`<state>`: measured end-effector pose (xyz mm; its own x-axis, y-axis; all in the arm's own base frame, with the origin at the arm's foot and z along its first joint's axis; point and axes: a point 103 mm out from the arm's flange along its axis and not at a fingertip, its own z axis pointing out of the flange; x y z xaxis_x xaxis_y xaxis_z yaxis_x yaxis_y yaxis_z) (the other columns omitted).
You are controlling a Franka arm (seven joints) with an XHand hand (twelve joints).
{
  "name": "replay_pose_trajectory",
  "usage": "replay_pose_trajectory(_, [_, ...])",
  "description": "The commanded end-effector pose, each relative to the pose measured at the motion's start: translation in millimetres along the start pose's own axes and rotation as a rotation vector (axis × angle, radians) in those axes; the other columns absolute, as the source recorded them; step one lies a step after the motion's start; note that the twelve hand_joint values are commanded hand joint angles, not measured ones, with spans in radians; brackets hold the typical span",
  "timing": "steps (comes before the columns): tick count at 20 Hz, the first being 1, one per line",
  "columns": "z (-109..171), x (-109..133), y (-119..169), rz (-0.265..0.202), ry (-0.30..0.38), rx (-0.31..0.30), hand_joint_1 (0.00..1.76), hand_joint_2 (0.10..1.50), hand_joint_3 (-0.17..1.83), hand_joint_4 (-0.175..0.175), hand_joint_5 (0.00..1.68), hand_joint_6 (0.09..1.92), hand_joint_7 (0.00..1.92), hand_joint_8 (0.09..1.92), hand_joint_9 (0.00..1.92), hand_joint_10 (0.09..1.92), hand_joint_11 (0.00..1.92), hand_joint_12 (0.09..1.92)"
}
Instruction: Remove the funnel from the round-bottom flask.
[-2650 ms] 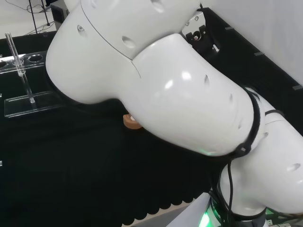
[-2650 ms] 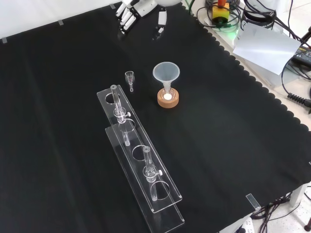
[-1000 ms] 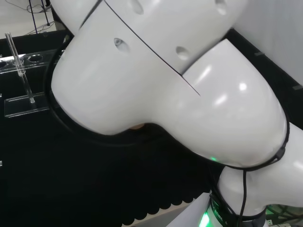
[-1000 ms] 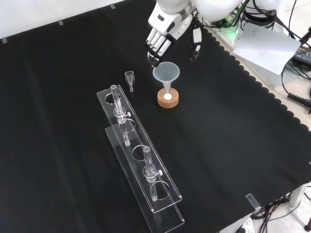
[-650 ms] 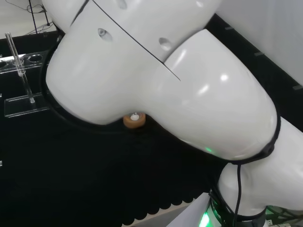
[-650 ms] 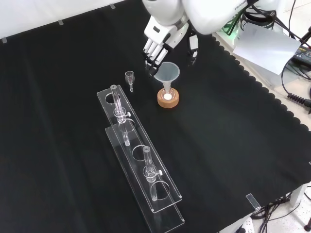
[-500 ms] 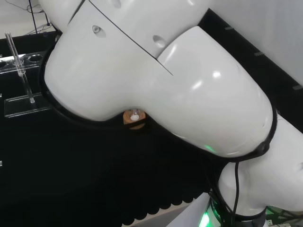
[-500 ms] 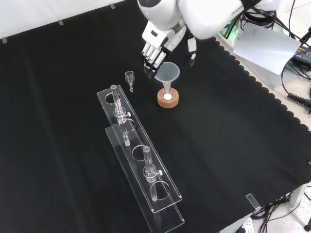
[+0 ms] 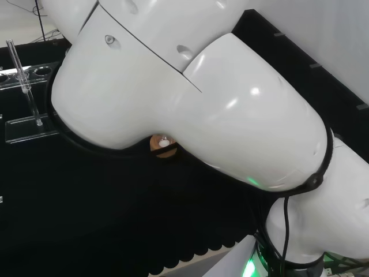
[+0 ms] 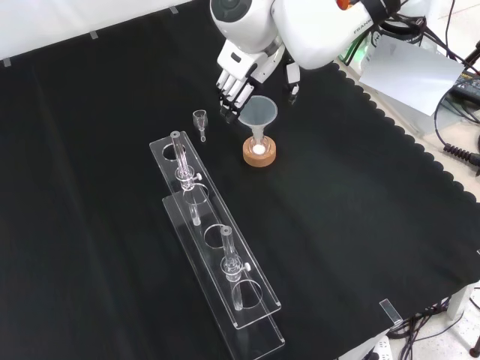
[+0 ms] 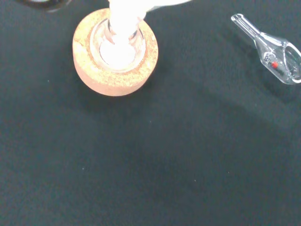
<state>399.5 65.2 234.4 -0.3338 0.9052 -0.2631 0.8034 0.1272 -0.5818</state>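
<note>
In the front view a clear funnel stands upright in a small round-bottom flask that sits in a cork ring. The hand hangs just behind the funnel's rim, open. Its fingers point down at the rim's left side and its thumb at the right, with no clear contact. The wrist view looks down on the cork ring with the funnel's stem in the flask's neck. In the head view the arm's links hide all but part of the cork ring.
A small glass stopper lies on the cloth left of the funnel, also seen in the wrist view. A clear rack with glass tubes runs toward the front. The rack shows at the head view's left.
The hand came down from the cloth's far edge to the funnel and has shifted slightly left around its rim. The funnel and flask have not moved.
</note>
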Motion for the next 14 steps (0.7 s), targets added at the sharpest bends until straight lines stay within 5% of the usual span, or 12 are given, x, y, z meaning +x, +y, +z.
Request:
replay_pose_trajectory(1, [9,-2,8,-0.002,-0.012,0.014,0.70,0.62,0.49,-0.074,0.08,0.09,0.00,0.56,0.23,0.77,0.29,1.44])
replay_pose_trajectory(14, [19,-6,21,-0.016,-0.010,0.026,0.71,0.62,0.50,-0.074,0.09,0.09,0.00,0.56,0.21,0.77,0.28,1.45])
